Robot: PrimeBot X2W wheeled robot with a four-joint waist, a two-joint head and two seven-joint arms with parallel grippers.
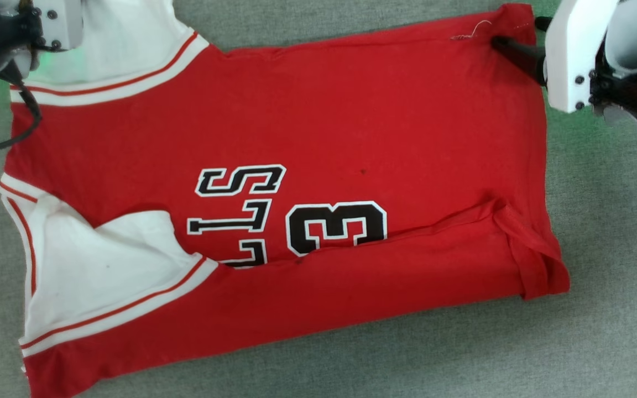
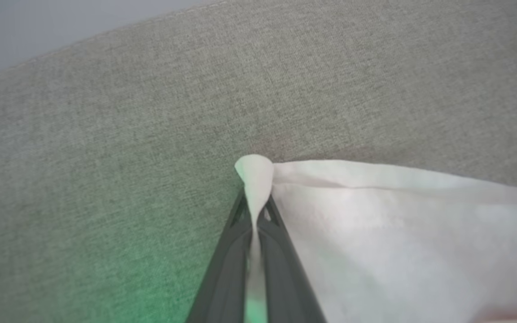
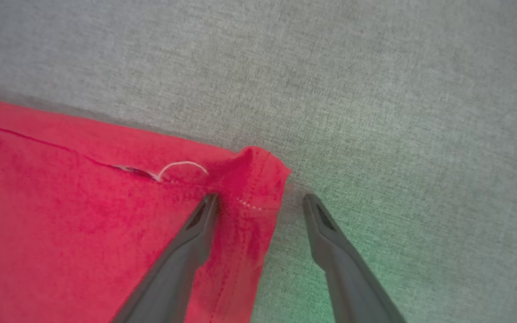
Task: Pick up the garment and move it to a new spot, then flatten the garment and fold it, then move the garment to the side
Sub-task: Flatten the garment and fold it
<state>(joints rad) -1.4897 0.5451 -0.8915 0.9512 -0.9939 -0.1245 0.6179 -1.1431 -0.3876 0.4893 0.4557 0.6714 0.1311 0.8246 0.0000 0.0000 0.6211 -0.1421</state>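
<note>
The red shirt (image 1: 318, 110) lies spread on the grey cloth surface (image 1: 600, 342), its near edge folded up over the chest lettering (image 1: 241, 215) (the black 3 is half covered). At the far side, the left gripper (image 2: 255, 211) is clamped on a pinch of white sleeve (image 2: 375, 224). The right gripper (image 3: 260, 200) stands open, straddling the red hem corner (image 3: 258, 175).
</note>
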